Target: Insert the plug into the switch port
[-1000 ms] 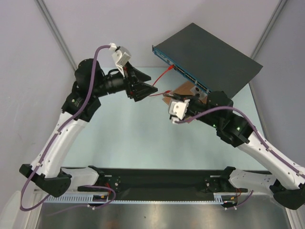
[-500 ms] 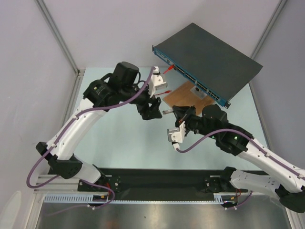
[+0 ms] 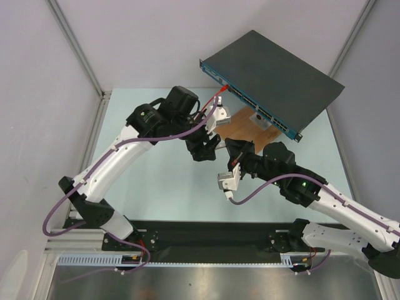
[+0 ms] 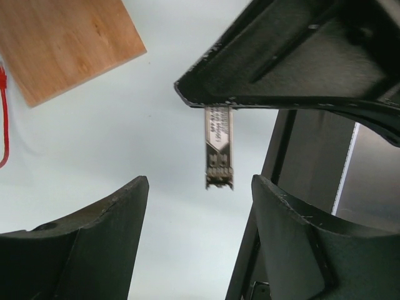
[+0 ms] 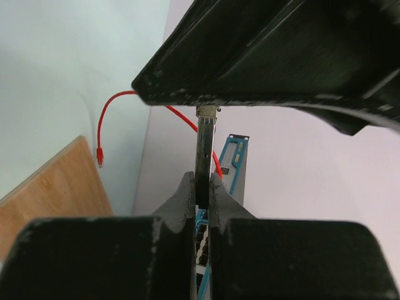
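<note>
The plug [image 4: 219, 147] is a small silver metal module. My right gripper [image 5: 202, 181] is shut on its rear end, and it shows edge-on there [image 5: 205, 147]. My left gripper [image 4: 199, 184] is open, its two black fingers on either side just short of the plug's free end, not touching it. In the top view the left gripper [image 3: 209, 147] and the right gripper [image 3: 234, 152] face each other above the table's middle. The dark switch [image 3: 275, 81] with its blue port face stands raised at the back right, apart from both grippers.
A wooden board [image 3: 240, 122] lies under the switch's front edge. A red cable [image 3: 212, 100] runs from the switch's left end down onto the table. Grey walls close in the left, back and right sides.
My left gripper moved down and now faces the right gripper. My right gripper moved down a little, the plug still in it.
</note>
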Robot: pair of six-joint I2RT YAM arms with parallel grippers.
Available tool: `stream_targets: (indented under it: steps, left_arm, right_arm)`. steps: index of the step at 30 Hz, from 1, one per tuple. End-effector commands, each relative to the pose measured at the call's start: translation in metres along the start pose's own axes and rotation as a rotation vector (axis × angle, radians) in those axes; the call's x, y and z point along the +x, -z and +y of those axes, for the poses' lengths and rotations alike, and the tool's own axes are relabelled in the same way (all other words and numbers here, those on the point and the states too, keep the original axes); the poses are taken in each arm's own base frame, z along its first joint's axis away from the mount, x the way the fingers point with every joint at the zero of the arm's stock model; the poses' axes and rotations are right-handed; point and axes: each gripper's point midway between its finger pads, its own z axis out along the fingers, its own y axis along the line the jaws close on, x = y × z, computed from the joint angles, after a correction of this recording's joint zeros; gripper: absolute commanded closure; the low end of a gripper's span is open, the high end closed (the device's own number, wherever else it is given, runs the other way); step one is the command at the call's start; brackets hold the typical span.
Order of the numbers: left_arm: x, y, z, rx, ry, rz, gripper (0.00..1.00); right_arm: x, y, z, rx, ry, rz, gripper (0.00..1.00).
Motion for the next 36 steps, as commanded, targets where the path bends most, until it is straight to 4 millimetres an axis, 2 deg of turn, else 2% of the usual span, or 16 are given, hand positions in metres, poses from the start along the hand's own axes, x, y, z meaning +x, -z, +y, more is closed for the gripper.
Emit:
stream_targets:
  steps: [1, 10, 14, 19, 22, 24, 26, 27, 28, 29, 31, 32, 33, 35, 36]
  left_arm:
    - [-0.015, 0.004, 0.004, -0.026, -0.012, -0.030, 0.28]
    - [-0.021, 0.000, -0.005, 0.038, -0.002, -0.046, 0.41]
    - [-0.022, -0.001, -0.008, 0.058, -0.002, -0.049, 0.56]
    - [-0.021, -0.003, -0.009, 0.071, -0.002, -0.046, 0.64]
    - [-0.022, -0.002, -0.009, 0.071, -0.003, -0.050, 0.75]
    - [-0.027, -0.002, -0.009, 0.066, 0.001, -0.070, 0.91]
    - [-0.031, 0.001, -0.009, 0.060, 0.000, -0.093, 1.00]
    - [-0.033, -0.002, -0.006, 0.051, 0.014, -0.105, 1.00]
    - [-0.035, -0.001, -0.004, 0.037, 0.018, -0.117, 1.00]
    - [-0.036, -0.001, 0.000, 0.020, 0.024, -0.125, 1.00]
    - [-0.042, -0.002, 0.013, -0.016, 0.040, -0.146, 1.00]
    - [-0.044, -0.001, 0.020, -0.041, 0.048, -0.151, 1.00]
    - [-0.047, -0.003, 0.031, -0.063, 0.062, -0.156, 1.00]
    - [-0.052, -0.004, 0.043, -0.089, 0.062, -0.155, 1.00]
    - [-0.056, -0.007, 0.058, -0.139, 0.070, -0.155, 1.00]
  right_arm:
    - [-0.006, 0.007, -0.026, 0.101, 0.032, -0.019, 1.00]
    - [-0.007, 0.006, -0.019, 0.104, 0.055, -0.028, 1.00]
    - [-0.008, 0.007, -0.020, 0.109, 0.053, -0.033, 1.00]
    - [-0.009, 0.006, -0.022, 0.117, 0.053, -0.036, 1.00]
    - [-0.008, 0.005, -0.022, 0.120, 0.053, -0.035, 1.00]
    - [-0.007, 0.005, -0.021, 0.123, 0.055, -0.029, 1.00]
    - [-0.005, 0.005, -0.023, 0.135, 0.048, -0.016, 0.98]
    - [-0.001, 0.006, -0.021, 0.135, 0.027, 0.006, 0.76]
    - [0.002, 0.007, -0.021, 0.134, 0.016, 0.021, 0.61]
    - [0.009, 0.010, -0.020, 0.135, 0.003, 0.058, 0.34]
    - [0.017, 0.016, -0.017, 0.129, -0.035, 0.096, 0.17]
    - [0.021, 0.019, -0.016, 0.127, -0.049, 0.114, 0.12]
    - [0.026, 0.028, -0.021, 0.147, -0.070, 0.137, 0.09]
    - [0.038, 0.038, -0.019, 0.146, -0.175, 0.177, 0.06]
    - [0.042, 0.047, -0.025, 0.150, -0.232, 0.194, 0.03]
